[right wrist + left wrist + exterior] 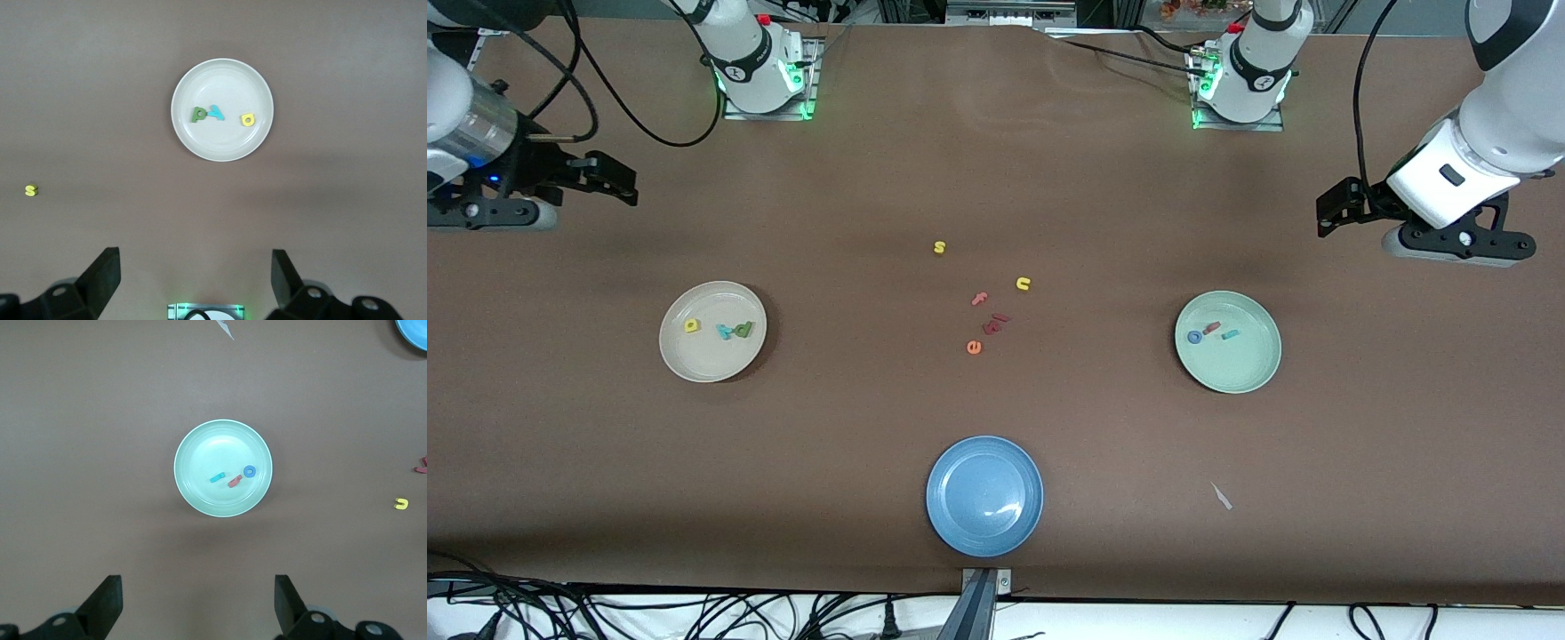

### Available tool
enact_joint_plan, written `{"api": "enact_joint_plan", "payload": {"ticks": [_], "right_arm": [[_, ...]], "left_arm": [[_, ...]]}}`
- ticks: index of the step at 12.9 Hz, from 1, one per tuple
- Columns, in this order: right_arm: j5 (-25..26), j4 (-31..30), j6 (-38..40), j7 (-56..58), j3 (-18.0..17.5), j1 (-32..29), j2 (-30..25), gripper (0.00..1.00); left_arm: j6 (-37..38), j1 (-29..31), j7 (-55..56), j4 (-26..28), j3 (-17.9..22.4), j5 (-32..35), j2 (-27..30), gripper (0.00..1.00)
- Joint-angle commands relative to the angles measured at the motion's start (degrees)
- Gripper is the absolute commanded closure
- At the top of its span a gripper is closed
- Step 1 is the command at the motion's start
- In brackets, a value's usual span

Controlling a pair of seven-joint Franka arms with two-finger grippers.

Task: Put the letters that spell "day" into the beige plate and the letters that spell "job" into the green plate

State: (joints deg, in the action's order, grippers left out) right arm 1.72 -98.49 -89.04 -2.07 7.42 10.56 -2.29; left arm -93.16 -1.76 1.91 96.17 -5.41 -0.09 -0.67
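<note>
The beige plate [694, 356] [220, 83] holds a yellow a [692, 325] [247, 119], a teal y [725, 332] [216, 113] and a dark green d [743, 329] [199, 115]. In the green plate [1240, 369] [213, 447] lie a blue o [1194, 337] [249, 471], a pink-red b [1211, 328] [235, 481] and a teal j [1231, 335] [217, 479]. My left gripper [1329, 213] [198, 607] hangs open and empty over bare table at the left arm's end. My right gripper [614, 178] [195, 283] hangs open and empty at the right arm's end.
Loose letters lie mid-table: a yellow s [939, 247], a yellow u [1023, 284], a pink f [980, 299], an orange e [974, 348] and dark red pieces [996, 322]. A blue plate [960, 524] sits near the front edge, a white scrap [1221, 496] beside it.
</note>
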Motion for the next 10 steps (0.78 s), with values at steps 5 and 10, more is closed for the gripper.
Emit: {"api": "enact_joint_plan", "payload": {"ticks": [5, 10], "right_arm": [[0.21, 0.76, -0.09, 0.75, -1.18, -3.18, -0.26, 0.00], [0.21, 1.81, 0.18, 0.93, -1.09, -2.74, 1.14, 0.00]], "left_arm": [[0.52, 0.00, -0.33, -1.34, -0.04, -1.67, -0.65, 0.00], [0.44, 0.61, -0.33, -1.34, 0.31, -1.31, -0.74, 0.00]]}}
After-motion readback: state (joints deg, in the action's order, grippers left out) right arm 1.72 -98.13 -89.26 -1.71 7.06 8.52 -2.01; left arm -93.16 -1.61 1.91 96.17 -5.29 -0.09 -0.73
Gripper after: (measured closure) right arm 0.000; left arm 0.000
